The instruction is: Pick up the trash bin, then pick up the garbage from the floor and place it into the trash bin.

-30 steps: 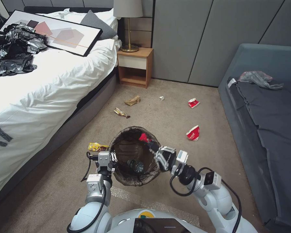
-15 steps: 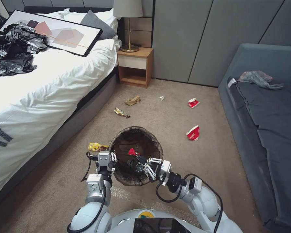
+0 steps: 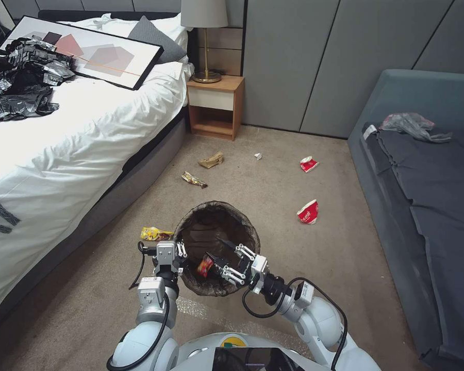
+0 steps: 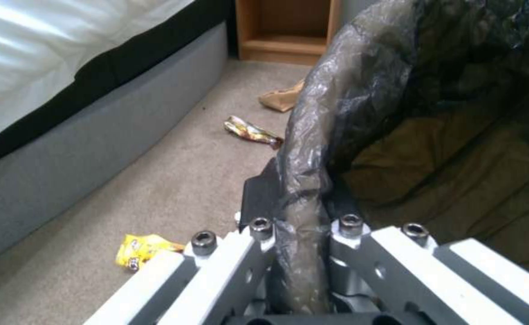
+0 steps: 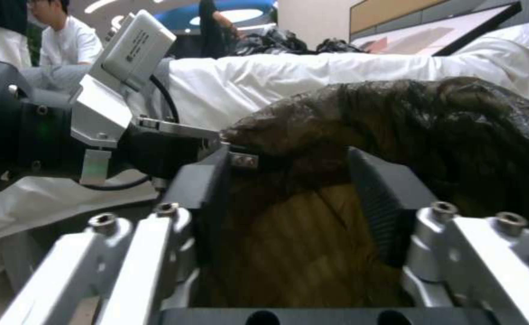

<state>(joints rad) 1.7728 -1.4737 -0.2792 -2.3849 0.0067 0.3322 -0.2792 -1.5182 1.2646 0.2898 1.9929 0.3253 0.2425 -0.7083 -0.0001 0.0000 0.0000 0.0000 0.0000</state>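
Note:
The trash bin [image 3: 216,205], lined with a dark brown bag, hangs low over the carpet in front of me. My left gripper [image 3: 179,252] is shut on its near-left rim [image 4: 300,212]. My right gripper [image 3: 219,255] is open inside the bin's mouth, and its dark pads [image 5: 381,198] frame only liner. A red packet [image 3: 205,265] lies loose in the bin beside it. Garbage on the floor: a yellow wrapper [image 3: 154,234] [image 4: 139,247], a snack wrapper [image 3: 193,179] [image 4: 252,132], a brown paper bag [image 3: 211,160], a tissue scrap [image 3: 258,155] and two red-and-white packets [image 3: 309,164] [image 3: 308,212].
A white bed [image 3: 62,134] with black sheeting [image 3: 20,82] and a framed picture runs along the left. A wooden nightstand [image 3: 215,105] with a lamp stands at the back. A grey sofa [image 3: 428,196] fills the right. Open carpet lies between them.
My right gripper came down from the bin's right rim into its mouth and opened. The red packet it held now lies loose inside the bin. The left arm stayed put.

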